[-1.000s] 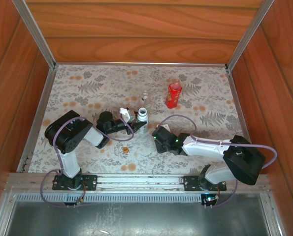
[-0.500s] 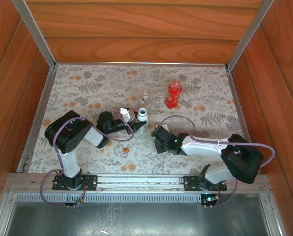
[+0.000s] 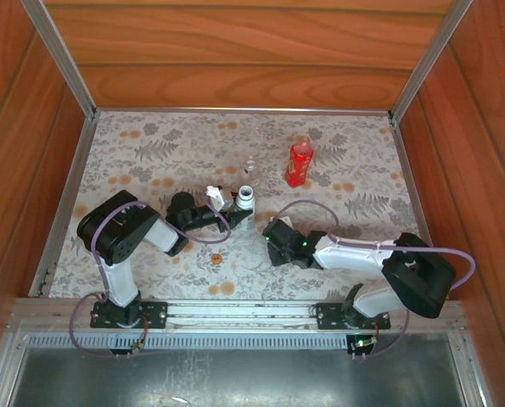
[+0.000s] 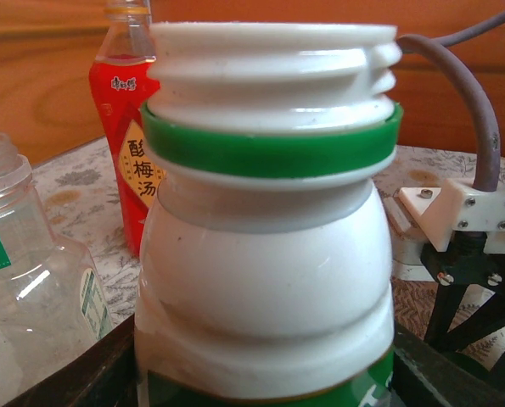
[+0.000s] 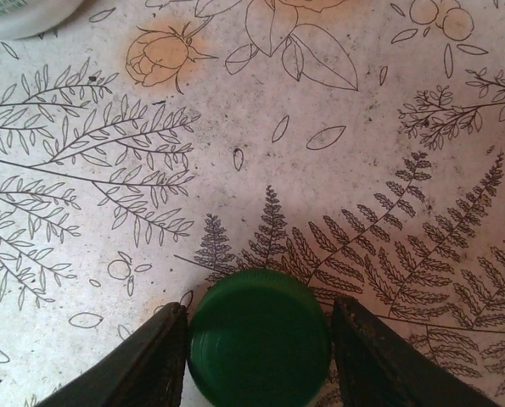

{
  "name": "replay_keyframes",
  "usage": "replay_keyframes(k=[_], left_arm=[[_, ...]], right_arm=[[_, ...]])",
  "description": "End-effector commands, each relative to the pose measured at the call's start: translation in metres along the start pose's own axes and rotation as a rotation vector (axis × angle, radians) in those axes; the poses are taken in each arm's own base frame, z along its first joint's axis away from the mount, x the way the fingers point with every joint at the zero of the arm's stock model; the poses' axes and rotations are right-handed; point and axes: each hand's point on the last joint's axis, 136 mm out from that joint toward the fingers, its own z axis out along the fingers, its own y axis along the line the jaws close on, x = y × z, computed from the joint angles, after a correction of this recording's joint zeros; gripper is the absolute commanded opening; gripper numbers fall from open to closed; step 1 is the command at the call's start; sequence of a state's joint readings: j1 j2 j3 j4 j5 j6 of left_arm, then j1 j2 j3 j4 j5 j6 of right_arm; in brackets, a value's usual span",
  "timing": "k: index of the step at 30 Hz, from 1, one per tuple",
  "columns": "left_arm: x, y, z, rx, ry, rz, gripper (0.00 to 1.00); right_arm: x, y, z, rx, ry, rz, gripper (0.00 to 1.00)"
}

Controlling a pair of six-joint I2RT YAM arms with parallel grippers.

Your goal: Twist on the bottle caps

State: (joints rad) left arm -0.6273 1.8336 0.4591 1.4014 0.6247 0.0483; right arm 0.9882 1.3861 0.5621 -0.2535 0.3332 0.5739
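Right claw (image 5: 259,339) is squeezed on the green cap (image 5: 259,332), with one dark finger pressing each side and the leafy mat (image 5: 235,127) under it. Seen from the top, this claw sits near the white bottle (image 4: 265,271), to its right and closer to the arm bases. Left claw (image 4: 265,377) is clamped high on the white bottle, which stands up straight. The bottle's top is open, showing screw ridges and a green ring. The clear bottle (image 4: 23,280) stands just behind the white bottle, its mouth open too. The red bottle (image 4: 129,161) stands farther back, to the right. The tiny orange cap (image 3: 216,257) lies in front of the white bottle, a bit left.
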Motion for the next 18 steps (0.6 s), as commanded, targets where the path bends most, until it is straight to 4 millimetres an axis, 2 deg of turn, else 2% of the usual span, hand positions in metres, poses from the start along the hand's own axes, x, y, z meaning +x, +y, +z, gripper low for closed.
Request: replay_keyframes(k=[1,10,18], left_arm=[[0.006,-0.002,0.001,0.007,0.006,0.005,0.56],[0.007,-0.002,0.001,0.007,0.009,0.005,0.56],[0.006,-0.002,0.001,0.007,0.008,0.007,0.56]], right_arm=[[0.009,-0.002,-0.001,0.003,0.022,0.006,0.47],[-0.001,0.000,-0.014,0.001,0.004,-0.003,0.46],[-0.023,0.006,-0.040,-0.013,-0.022,-0.019,0.46]])
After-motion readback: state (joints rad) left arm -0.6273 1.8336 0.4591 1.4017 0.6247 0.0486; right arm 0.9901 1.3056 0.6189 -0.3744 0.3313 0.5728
